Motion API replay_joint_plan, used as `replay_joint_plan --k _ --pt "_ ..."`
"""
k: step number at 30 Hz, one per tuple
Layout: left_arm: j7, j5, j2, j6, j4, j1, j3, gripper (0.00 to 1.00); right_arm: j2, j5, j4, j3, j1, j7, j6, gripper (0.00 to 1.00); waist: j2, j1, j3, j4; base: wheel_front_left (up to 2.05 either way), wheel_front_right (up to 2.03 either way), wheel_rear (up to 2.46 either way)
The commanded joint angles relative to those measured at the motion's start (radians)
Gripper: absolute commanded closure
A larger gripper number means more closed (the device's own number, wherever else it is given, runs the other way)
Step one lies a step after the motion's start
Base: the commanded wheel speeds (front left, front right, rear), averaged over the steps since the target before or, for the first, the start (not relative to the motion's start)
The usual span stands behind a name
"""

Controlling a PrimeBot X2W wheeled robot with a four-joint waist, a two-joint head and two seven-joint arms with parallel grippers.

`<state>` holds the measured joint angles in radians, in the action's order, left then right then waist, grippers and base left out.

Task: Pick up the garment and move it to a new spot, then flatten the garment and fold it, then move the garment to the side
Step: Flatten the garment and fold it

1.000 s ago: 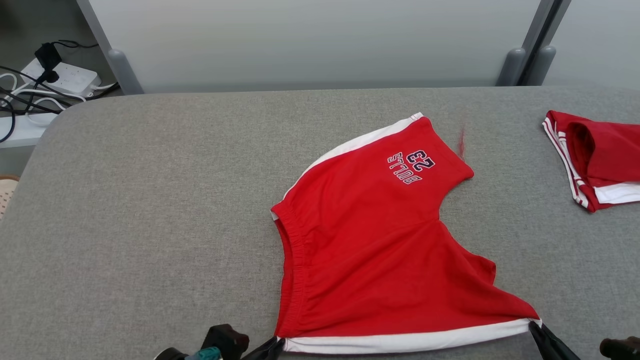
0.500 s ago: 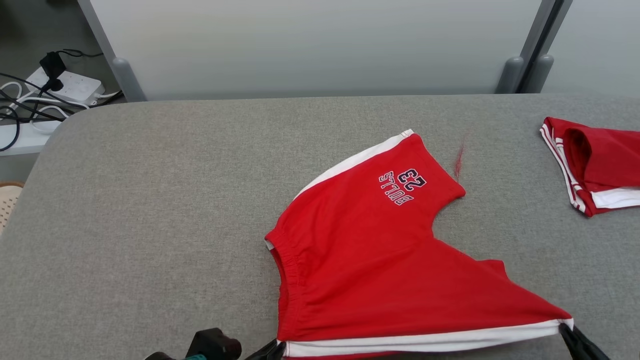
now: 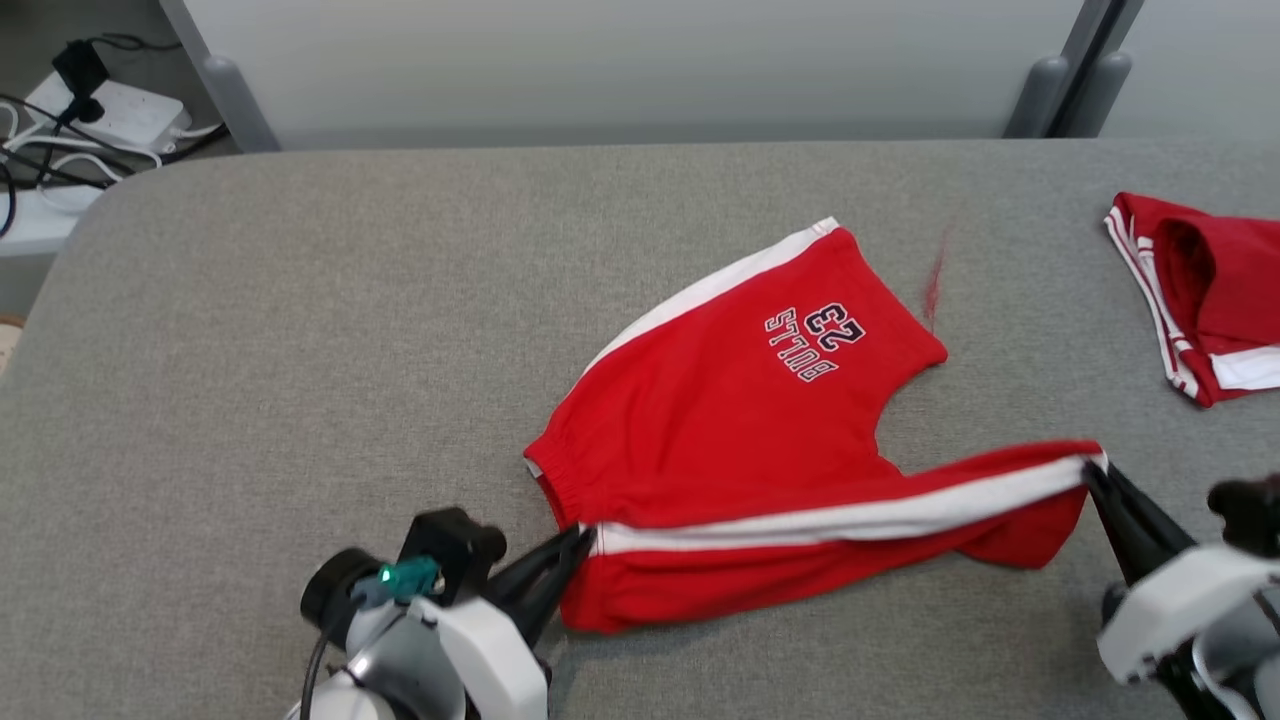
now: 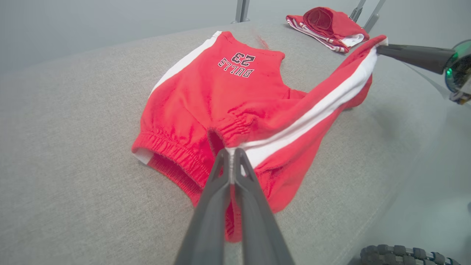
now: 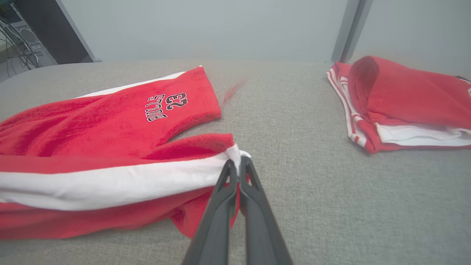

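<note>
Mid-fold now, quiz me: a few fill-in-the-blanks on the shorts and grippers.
The left gripper and right gripper each pinch the shorts along the ____ side stripe. The number printed on the shorts is ____. The other red garment lies toward the robot's ____ on the table.
Missing: white; 23; right.

The shorts (image 3: 740, 420) are soft red cloth, matt, with a fuzzy nap, a white cloth stripe and a puckered elastic waistband. The table (image 3: 300, 350) is covered in coarse grey woven fabric, also matt. The fingers (image 4: 211, 209) look like smooth dark plastic with a faint sheen; the arm casing (image 3: 470, 650) is glossy white plastic.
</note>
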<state>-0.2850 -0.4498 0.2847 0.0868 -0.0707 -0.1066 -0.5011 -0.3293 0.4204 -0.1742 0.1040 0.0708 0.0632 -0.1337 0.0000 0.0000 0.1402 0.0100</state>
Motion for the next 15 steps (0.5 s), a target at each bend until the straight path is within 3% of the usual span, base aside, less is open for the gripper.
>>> replay_joint_plan --k 1,7,15 --pt "0.016 0.002 0.003 0.004 -0.012 -0.071 0.044 1.0 -0.02 -0.013 0.0 0.021 0.055 0.004 0.003 1.0 0.0 0.0 0.017 0.007 0.0 0.0 0.0" --pt "0.079 -0.002 -0.008 0.018 0.088 -0.18 0.059 1.0 0.011 0.007 -0.221 0.092 0.303 0.012 0.003 1.0 0.0 0.0 0.078 0.024 0.0 0.0 0.0" --pt "0.134 0.004 -0.003 0.029 0.191 -0.297 0.061 1.0 0.006 0.016 -0.488 0.238 0.597 -0.084 0.003 1.0 0.0 0.0 0.147 0.063 0.0 0.0 0.0"
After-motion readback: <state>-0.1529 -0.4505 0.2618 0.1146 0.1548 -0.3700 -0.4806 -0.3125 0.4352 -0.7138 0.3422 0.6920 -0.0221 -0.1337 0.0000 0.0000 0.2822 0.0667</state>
